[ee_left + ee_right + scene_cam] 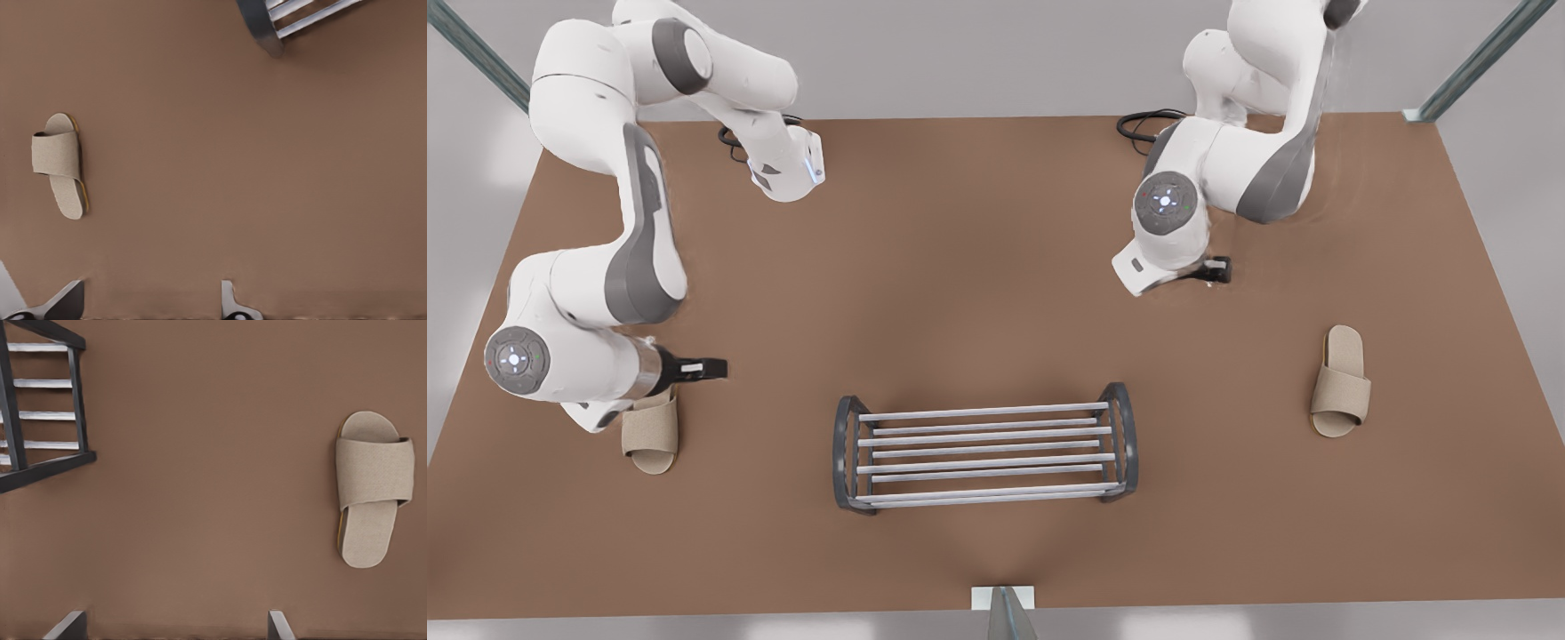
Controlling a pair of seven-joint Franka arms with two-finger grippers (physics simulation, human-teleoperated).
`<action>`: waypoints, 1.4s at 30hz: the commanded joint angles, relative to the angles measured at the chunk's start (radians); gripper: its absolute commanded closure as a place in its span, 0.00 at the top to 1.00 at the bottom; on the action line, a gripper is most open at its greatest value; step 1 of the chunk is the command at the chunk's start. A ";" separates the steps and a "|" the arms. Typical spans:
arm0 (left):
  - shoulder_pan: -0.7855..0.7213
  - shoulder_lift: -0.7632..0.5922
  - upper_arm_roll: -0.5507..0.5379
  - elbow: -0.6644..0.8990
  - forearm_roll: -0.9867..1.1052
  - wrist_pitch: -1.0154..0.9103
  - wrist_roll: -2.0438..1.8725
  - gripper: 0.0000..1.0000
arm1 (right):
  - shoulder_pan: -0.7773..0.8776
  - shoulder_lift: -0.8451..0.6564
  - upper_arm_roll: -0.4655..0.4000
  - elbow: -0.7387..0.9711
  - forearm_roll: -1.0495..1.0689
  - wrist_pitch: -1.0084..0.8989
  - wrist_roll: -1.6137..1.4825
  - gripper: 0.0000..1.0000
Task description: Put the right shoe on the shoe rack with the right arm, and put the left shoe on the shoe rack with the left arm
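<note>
Neither shoe is racked. In the front view the right shoe (649, 436) lies at the rack's (845, 453) 9 o'clock and the left shoe (1341, 382) at 3. The right gripper (707, 367) is poised beside its shoe. The left gripper (1216, 268) is held well off its shoe. Both are spread and empty, judged ready for approach.

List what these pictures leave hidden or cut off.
1. Front view: the right arm covers one end of the right shoe.
2. Left wrist view: the picture's edge cuts off the shoe rack, leaving one corner.
3. Right wrist view: the rack runs off the edge too, past one end frame.
4. Wrist views: the open left end effector and right end effector are cut off behind the fingertips.
</note>
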 commanded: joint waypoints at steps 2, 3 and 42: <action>-0.126 -0.019 0.052 -0.256 0.414 0.189 -1.177 1.00 | -0.842 0.203 0.883 -0.256 -0.381 0.031 -0.100 1.00; -0.126 -0.027 0.100 -0.344 0.483 0.353 -1.294 1.00 | -0.948 0.377 1.146 -0.398 -0.640 0.045 -0.092 1.00; 0.546 0.234 0.435 -0.521 2.436 1.635 -2.960 1.00 | -1.518 0.866 0.665 -1.202 -2.799 1.121 -2.229 1.00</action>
